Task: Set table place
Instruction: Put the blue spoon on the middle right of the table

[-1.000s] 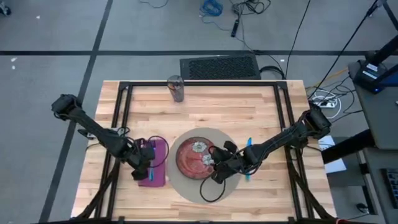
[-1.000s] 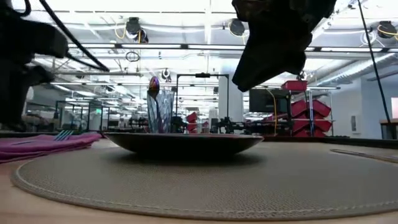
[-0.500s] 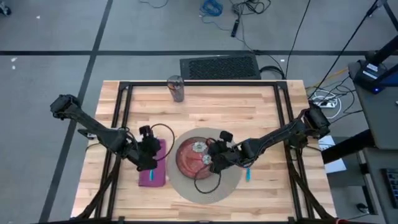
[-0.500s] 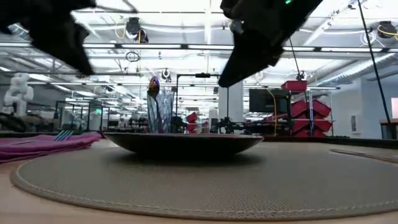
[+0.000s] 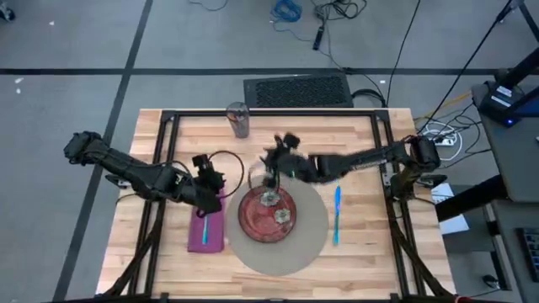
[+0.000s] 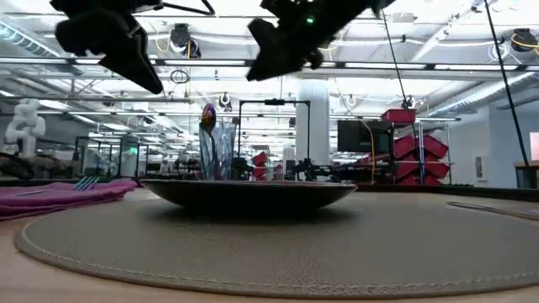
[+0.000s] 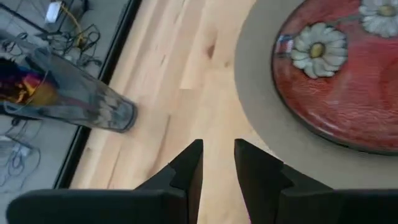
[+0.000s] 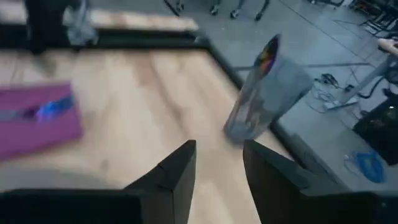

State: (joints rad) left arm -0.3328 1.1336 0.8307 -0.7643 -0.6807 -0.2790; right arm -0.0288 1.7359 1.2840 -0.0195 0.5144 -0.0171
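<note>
A red flowered plate (image 5: 268, 212) sits on a round beige mat (image 5: 253, 252) in the middle of the table (image 5: 354, 135). A purple napkin (image 5: 207, 231) with a blue fork (image 5: 205, 225) on it lies left of the mat. A blue utensil (image 5: 337, 215) lies right of the mat. A tall glass (image 5: 238, 120) stands at the far edge. My left gripper (image 7: 217, 163) hovers open above the napkin's far end. My right gripper (image 8: 219, 168) hovers open beyond the plate's far rim, pointing toward the glass (image 8: 264, 90).
Black rails (image 5: 164, 168) run along the table's sides and far edge. A dark grille (image 5: 296, 90) lies on the floor beyond the far edge. Bare wood shows between the mat and the glass and along the near edge.
My right gripper has swung from the plate's right near side across the plate toward the far edge and the glass, rising. My left gripper has lifted off the napkin and gone toward the far edge. The napkin, fork, plate and blue utensil lie as before.
</note>
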